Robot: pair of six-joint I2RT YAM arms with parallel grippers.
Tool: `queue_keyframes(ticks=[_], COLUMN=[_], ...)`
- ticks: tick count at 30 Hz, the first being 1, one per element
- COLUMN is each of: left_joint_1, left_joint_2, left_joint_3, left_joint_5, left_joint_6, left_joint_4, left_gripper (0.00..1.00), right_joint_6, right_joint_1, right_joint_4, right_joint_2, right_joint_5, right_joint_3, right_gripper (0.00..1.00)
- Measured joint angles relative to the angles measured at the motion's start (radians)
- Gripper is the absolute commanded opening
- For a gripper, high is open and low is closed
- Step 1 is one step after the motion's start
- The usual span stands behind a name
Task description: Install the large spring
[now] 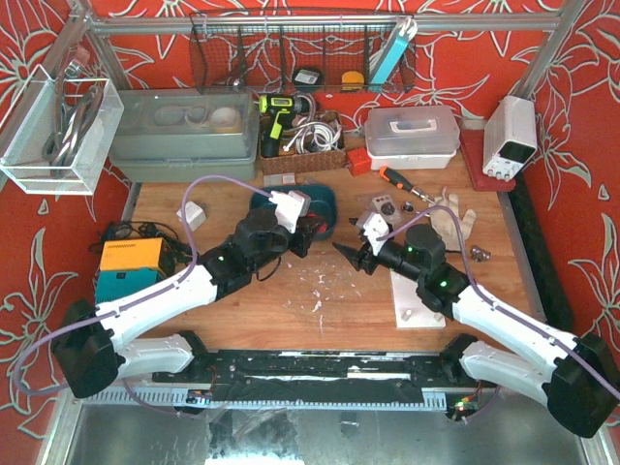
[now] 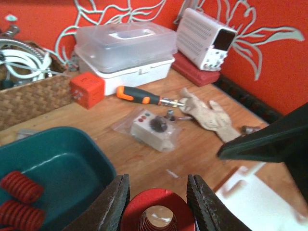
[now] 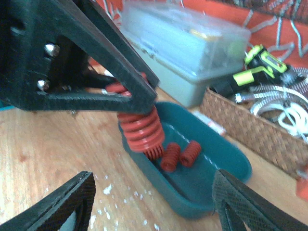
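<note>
My left gripper point(image 2: 158, 204) is shut on the large red spring point(image 2: 156, 211), its hollow end facing the camera between the jaws. In the right wrist view the same large spring point(image 3: 139, 127) hangs upright from the left gripper point(image 3: 120, 91), just above the near rim of the teal tray point(image 3: 202, 159). Three small red springs point(image 3: 175, 155) lie in that tray, which also shows in the left wrist view point(image 2: 53, 163). My right gripper point(image 3: 151, 202) is open and empty, facing the spring from the right. In the top view the two grippers, left point(image 1: 308, 237) and right point(image 1: 347, 254), nearly meet at mid-table. A white plate point(image 1: 418, 298) lies under the right arm.
A bagged white switch box point(image 2: 153, 129), an orange-handled screwdriver point(image 2: 139, 95), a glove point(image 2: 209, 113) and an orange cube point(image 2: 86, 90) lie beyond. A wicker basket point(image 3: 262, 125), lidded boxes point(image 1: 412, 136) and a power supply point(image 1: 511, 136) line the back. An orange-and-teal box point(image 1: 129, 266) sits at left.
</note>
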Motion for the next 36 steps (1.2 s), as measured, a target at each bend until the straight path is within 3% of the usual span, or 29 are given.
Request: queue_keyframes(ticks=[3, 6, 9, 14, 20, 27, 36], left_joint_1=[0.0, 0.0, 0.0, 0.0, 0.0, 0.002, 0.003], left_joint_2=[-0.028, -0.071, -0.112, -0.166, -0.148, -0.072, -0.007], left_joint_3=[-0.017, -0.079, -0.163, -0.325, -0.364, -0.365, -0.367], left_joint_5=[0.051, 0.089, 0.1, 0.102, 0.154, 0.197, 0.216], left_joint_6=[-0.042, -0.068, -0.051, 0.091, 0.249, 0.31, 0.34], left_joint_4=[0.021, 0.109, 0.228, 0.508, 0.731, 0.914, 1.017], left_gripper=[0.0, 0.0, 0.0, 0.0, 0.0, 0.0, 0.0], right_joint_6=[0.024, 0.224, 0.517, 1.007, 1.334, 1.596, 1.673], right_joint_1=[0.008, 0.006, -0.015, -0.005, 0.022, 0.098, 0.199], right_joint_4=[0.106, 0.084, -0.026, 0.079, 0.091, 0.283, 0.416], right_joint_2=[0.029, 0.049, 0.077, 0.061, 0.108, 0.193, 0.193], right_joint_5=[-0.025, 0.042, 0.076, 0.107, 0.114, 0.144, 0.214], right_joint_3=[-0.035, -0.011, 0.113, 0.065, 0.082, 0.082, 0.093], right_gripper=[0.75, 0.85, 0.83, 0.82, 0.79, 0.73, 0.69])
